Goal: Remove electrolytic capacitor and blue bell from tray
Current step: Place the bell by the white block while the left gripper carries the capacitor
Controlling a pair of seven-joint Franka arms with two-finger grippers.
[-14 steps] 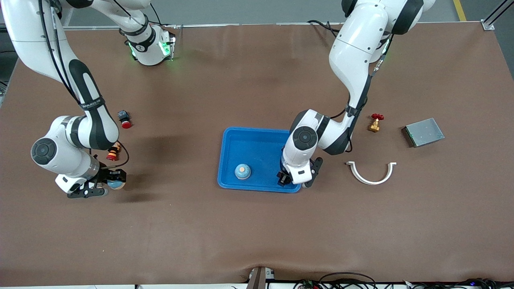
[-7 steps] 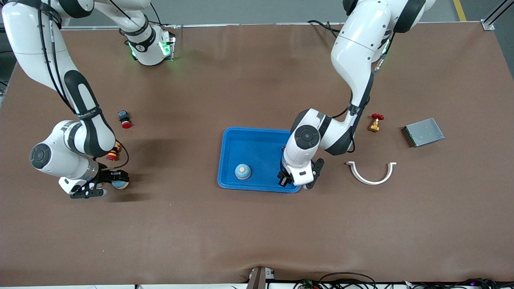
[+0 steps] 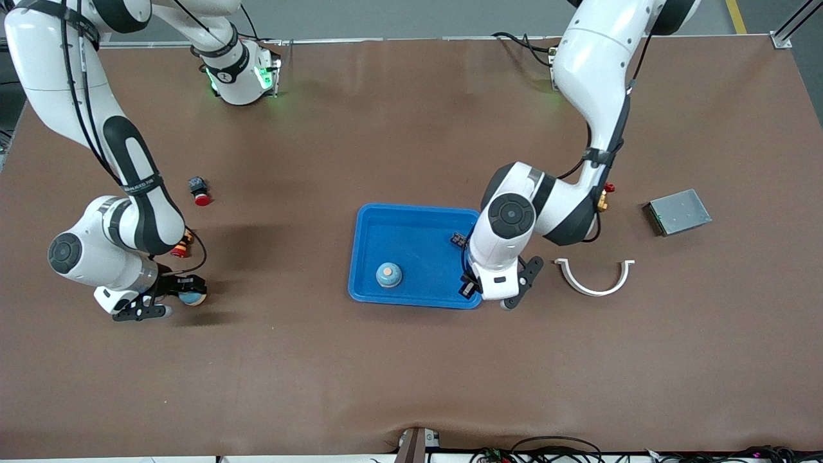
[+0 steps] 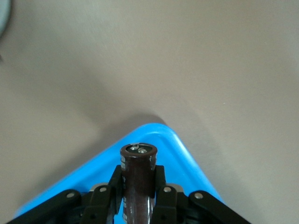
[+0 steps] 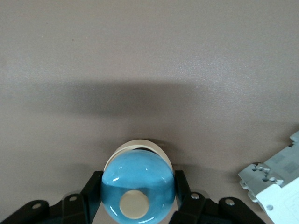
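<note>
L gripper (image 4: 138,196): pinching electrolytic capacitor (image 4: 138,177) over tray (image 3: 411,231) corner.
R gripper (image 5: 138,200): clamped round blue bell (image 5: 138,189) w/ table under.
Risk: capacitor could slip, thin smooth grip.

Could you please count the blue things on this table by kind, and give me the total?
Bells: 2, the bell in the tray and the held bell between the fingers of the right gripper.
Tray: 1
Total: 3
</note>
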